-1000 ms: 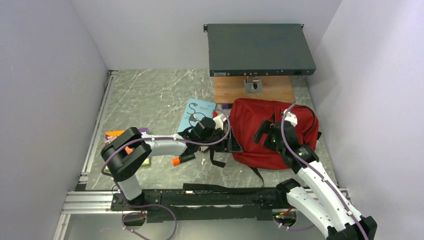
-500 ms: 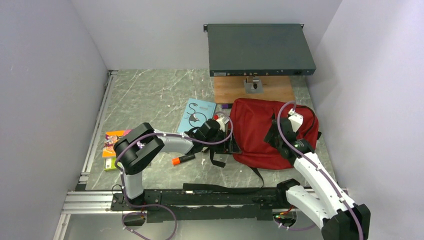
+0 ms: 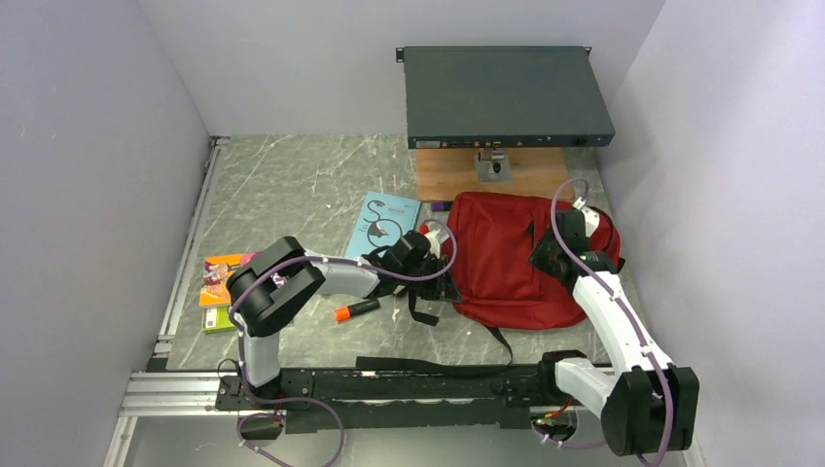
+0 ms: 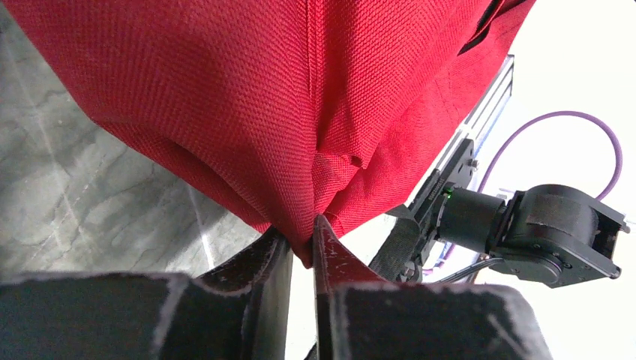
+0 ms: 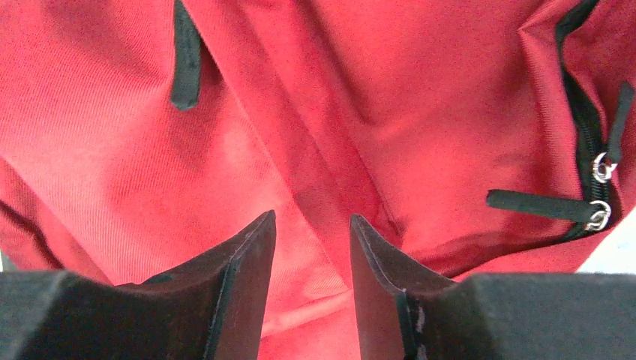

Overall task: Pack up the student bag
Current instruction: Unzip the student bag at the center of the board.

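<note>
Swinging to the far-right side of the large dark red fabric backpack [image 3: 496, 268] on grey marbled counter [image 3: 292, 185], right tool [image 5: 313, 221] hovers part-open, empty; left tool [image 4: 302, 240] pinches a fabric fold. Prob. zip-hunting.

From overhead, my left arm [image 3: 336, 277] covers the left gripper [image 4: 301, 241] at the student bag's [image 3: 501, 272] left side. It also hides part of the books [image 3: 216, 277] by the desk's [image 3: 292, 185] left edge; their titles are too small to read.

Robotics lab test cell, plain white walls [image 3: 97, 146], marble-look tabletop [image 3: 292, 185], aluminium rail [image 3: 175, 394] at 6 o'clock, rack electronics unit [image 3: 506, 95] at 12 o'clock
</note>
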### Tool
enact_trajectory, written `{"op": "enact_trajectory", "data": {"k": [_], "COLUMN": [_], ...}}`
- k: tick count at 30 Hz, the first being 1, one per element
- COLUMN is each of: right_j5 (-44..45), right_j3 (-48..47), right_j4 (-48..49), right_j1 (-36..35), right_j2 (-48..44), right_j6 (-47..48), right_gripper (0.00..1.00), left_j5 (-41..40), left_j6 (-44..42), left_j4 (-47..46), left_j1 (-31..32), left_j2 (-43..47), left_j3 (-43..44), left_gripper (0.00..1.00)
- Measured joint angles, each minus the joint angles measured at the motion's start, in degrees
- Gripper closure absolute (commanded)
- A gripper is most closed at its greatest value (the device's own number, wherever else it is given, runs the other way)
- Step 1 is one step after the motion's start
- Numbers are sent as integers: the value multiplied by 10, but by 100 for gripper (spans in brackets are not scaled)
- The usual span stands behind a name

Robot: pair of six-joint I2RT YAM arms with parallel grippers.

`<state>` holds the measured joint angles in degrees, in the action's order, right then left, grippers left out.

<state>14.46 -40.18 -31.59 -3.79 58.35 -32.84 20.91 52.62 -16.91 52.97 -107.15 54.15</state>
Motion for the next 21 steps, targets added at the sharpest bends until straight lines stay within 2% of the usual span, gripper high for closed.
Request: {"op": "enact_trajectory", "data": {"k": [2, 4, 12, 21], "right_j5": [-19, -32, -85, -221], "right_j3": [0, -1, -40, -47], "right_j4": [0, 0, 22, 146], "right_j1": [0, 0, 9, 104], "right_j2": [5, 6, 7, 46], "right_j6": [7, 14, -1, -139], "right_gripper": [52, 52, 60, 62], "left_j5": [12, 22, 56, 88], "left_j6": [0, -3, 7, 47], "left_j4": [-2, -3, -40, -99], "left_j1": [-3, -5, -14, -15], "left_j2": [-6, -8, -9, -16], "left_j3": [5, 6, -6, -22], "left_gripper": [93, 96, 100, 100]}}
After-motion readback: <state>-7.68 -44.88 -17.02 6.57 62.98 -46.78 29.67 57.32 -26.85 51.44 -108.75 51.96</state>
